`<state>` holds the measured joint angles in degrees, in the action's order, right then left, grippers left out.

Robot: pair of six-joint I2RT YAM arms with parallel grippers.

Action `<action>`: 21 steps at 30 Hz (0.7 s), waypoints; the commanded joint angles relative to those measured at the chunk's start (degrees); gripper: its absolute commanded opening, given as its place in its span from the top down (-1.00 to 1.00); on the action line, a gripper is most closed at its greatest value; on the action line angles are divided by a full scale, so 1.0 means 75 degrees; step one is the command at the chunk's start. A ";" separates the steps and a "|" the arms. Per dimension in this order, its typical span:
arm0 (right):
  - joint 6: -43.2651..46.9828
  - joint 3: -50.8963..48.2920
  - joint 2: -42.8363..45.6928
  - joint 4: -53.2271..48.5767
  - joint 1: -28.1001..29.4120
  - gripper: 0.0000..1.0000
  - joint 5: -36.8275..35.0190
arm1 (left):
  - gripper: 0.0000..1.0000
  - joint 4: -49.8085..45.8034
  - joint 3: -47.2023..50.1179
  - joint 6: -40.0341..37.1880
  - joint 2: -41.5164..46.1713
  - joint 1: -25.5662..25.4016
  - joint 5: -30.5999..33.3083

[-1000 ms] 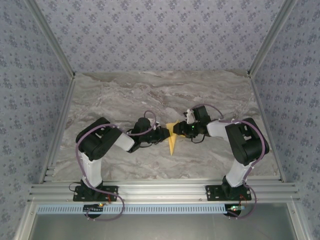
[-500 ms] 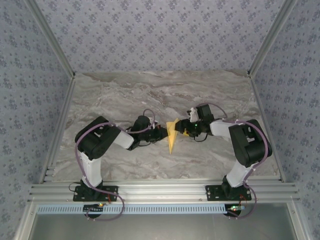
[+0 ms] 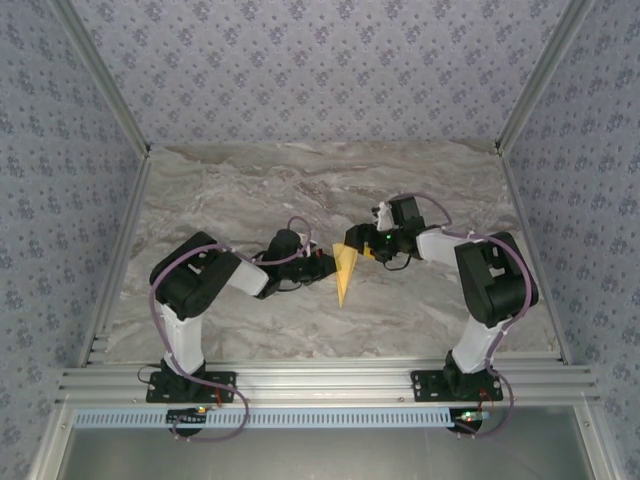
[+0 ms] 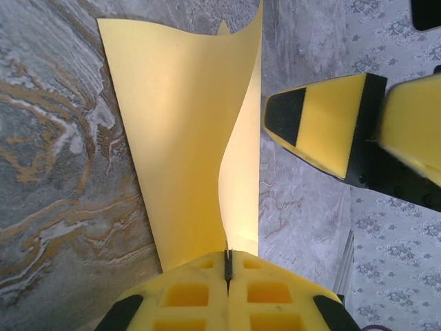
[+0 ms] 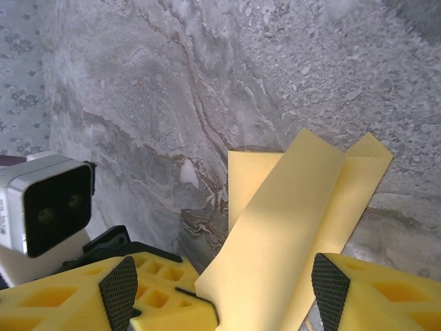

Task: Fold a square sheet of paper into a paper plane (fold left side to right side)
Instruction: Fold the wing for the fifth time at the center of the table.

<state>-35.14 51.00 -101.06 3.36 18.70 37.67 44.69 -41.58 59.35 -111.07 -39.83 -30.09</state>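
Over the table [image 3: 250,190], the left hand [image 4: 227,265] clamps the paper plane [image 4: 179,138] beside the spread right hand [image 3: 357,245].

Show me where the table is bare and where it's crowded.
Bare: the far half of the table, up to the back wall, and the near strip between the folded paper and the rail. Crowded: centre, where left gripper and right gripper flank the paper.

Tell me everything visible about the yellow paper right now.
The paper is thin, plain yellow-orange and unmarked, folded into a narrow pointed wedge of layered flaps, one curling up loosely. It sits mid-way across the marbled table, tip toward the arm bases. The left gripper is shut on one edge; the right gripper stands open beside it.
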 commanded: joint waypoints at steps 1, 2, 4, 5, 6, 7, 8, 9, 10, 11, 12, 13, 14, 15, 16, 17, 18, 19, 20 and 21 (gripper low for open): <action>-0.0061 0.0218 -0.0253 -0.0283 0.0064 -0.45 -0.0101 | 1.00 -0.0042 -0.0130 -0.0191 -0.0002 0.0054 -0.0114; -0.0063 0.0252 -0.0298 -0.0283 0.0083 -0.44 -0.0101 | 1.00 -0.0041 -0.0136 -0.0191 0.0002 0.0066 -0.0120; -0.0071 0.0323 -0.0362 -0.0304 0.0106 -0.44 -0.0071 | 1.00 -0.0042 -0.0131 -0.0191 -0.0003 0.0064 -0.0121; -0.0070 0.0370 -0.0394 -0.0340 0.0116 -0.45 -0.0069 | 1.00 -0.0037 -0.0130 -0.0201 -0.0002 0.0073 -0.0127; -0.0050 0.0403 -0.0421 -0.0374 0.0139 -0.45 -0.0064 | 1.00 -0.0039 -0.0133 -0.0197 -0.0010 0.0072 -0.0125; -0.0027 0.0430 -0.0453 -0.0406 0.0133 -0.45 -0.0063 | 1.00 -0.0046 -0.0130 -0.0201 -0.0012 0.0078 -0.0131; -0.0009 0.0452 -0.0476 -0.0428 0.0147 -0.45 -0.0072 | 1.00 -0.0046 -0.0136 -0.0203 -0.0005 0.0085 -0.0125; -0.0003 0.0457 -0.0492 -0.0442 0.0151 -0.45 -0.0072 | 1.00 -0.0040 -0.0132 -0.0213 -0.0012 0.0077 -0.0132; 0.0008 0.0464 -0.0506 -0.0446 0.0156 -0.45 -0.0084 | 1.00 -0.0040 -0.0139 -0.0209 -0.0009 0.0088 -0.0128; 0.0020 0.0477 -0.0524 -0.0453 0.0178 -0.45 -0.0092 | 1.00 -0.0041 -0.0128 -0.0215 -0.0019 0.0092 -0.0141; 0.0040 0.0495 -0.0530 -0.0476 0.0181 -0.46 -0.0111 | 1.00 -0.0040 -0.0139 -0.0214 -0.0027 0.0102 -0.0150; 0.0075 0.0524 -0.0541 -0.0539 0.0200 -0.46 -0.0155 | 1.00 -0.0046 -0.0139 -0.0214 -0.0018 0.0116 -0.0149; 0.0128 0.0547 -0.0561 -0.0637 0.0208 -0.46 -0.0211 | 1.00 -0.0040 -0.0139 -0.0225 -0.0027 0.0120 -0.0158; 0.0175 0.0592 -0.0593 -0.0755 0.0223 -0.46 -0.0265 | 1.00 -0.0048 -0.0152 -0.0226 -0.0025 0.0140 -0.0161; 0.0239 0.0645 -0.0620 -0.0926 0.0255 -0.46 -0.0347 | 1.00 -0.0052 -0.0161 -0.0232 -0.0027 0.0154 -0.0172; 0.0297 0.0692 -0.0652 -0.1086 0.0261 -0.46 -0.0429 | 1.00 -0.0063 -0.0174 -0.0248 -0.0013 0.0164 -0.0189; 0.0353 0.0732 -0.0687 -0.1215 0.0278 -0.46 -0.0498 | 1.00 -0.0085 -0.0196 -0.0261 -0.0007 0.0167 -0.0194; 0.0403 0.0764 -0.0721 -0.1377 0.0286 -0.46 -0.0578 | 1.00 -0.0115 -0.0209 -0.0278 -0.0001 0.0186 -0.0196; 0.0462 0.0796 -0.0746 -0.1509 0.0302 -0.47 -0.0656 | 1.00 -0.0158 -0.0239 -0.0299 0.0007 0.0199 -0.0207; 0.0514 0.0824 -0.0772 -0.1602 0.0316 -0.47 -0.0717 | 1.00 -0.0216 -0.0266 -0.0345 0.0010 0.0199 -0.0207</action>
<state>-33.52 55.92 -105.06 -2.94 20.58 35.29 44.21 -41.91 58.83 -111.07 -38.81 -30.68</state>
